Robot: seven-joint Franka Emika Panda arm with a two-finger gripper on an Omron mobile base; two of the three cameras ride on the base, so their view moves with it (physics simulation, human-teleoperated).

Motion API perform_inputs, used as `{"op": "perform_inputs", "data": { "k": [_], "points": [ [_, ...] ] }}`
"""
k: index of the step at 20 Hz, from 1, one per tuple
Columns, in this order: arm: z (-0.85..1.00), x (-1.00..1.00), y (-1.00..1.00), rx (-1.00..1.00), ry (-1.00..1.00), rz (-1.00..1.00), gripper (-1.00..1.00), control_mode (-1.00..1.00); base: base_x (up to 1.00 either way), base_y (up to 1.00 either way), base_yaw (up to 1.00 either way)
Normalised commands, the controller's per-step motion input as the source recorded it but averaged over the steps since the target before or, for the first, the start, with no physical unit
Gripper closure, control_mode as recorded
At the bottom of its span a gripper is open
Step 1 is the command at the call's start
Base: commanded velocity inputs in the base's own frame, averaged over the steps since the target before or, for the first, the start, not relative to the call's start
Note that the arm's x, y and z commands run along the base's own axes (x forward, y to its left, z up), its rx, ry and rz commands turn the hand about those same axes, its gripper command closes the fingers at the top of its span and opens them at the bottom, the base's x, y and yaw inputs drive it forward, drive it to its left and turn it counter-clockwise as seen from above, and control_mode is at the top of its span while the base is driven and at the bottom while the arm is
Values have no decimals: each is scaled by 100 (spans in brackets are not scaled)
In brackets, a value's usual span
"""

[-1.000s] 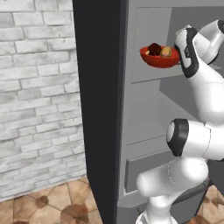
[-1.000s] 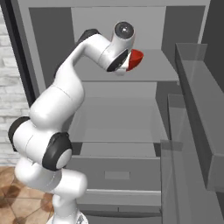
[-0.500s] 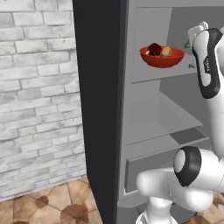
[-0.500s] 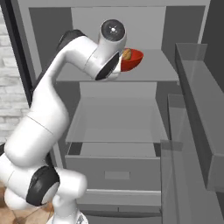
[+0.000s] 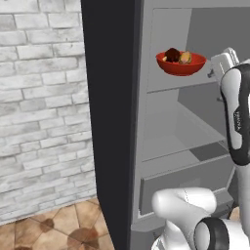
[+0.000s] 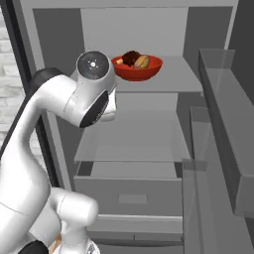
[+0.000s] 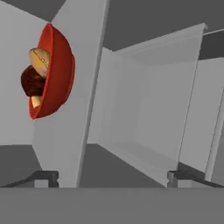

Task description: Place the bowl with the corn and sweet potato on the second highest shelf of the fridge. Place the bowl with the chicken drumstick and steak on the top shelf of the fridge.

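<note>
Red bowl (image 5: 181,64) of meat resting near the front edge of the fridge's (image 6: 149,149) top shelf (image 6: 173,79), end effector (image 7: 109,177) wide apart and empty beside it; could knock the bowl off if swung carelessly.

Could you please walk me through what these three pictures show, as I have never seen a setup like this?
It is a simulated kitchen. A white robot arm stands at an open grey fridge. Two pictures come from cameras on its base, left and right behind the arm. The third looks along its hand, so it appears rolled sideways. A red bowl holding a dark drumstick and a tan steak sits on the fridge's highest shelf. The hand is open and holds nothing.
</note>
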Motion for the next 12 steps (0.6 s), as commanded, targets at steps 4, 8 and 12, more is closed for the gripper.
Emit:
{"op": "perform_inputs", "data": {
  "k": [4,8,12],
  "points": [
    [-81,-100,7,-18,26,15,-100,-100,0,0,0],
    [-99,-86,21,-31,43,23,-100,-100,0,0,0],
    [-73,-6,5,-24,47,18,-100,-100,0,0,0]
  ]
}}
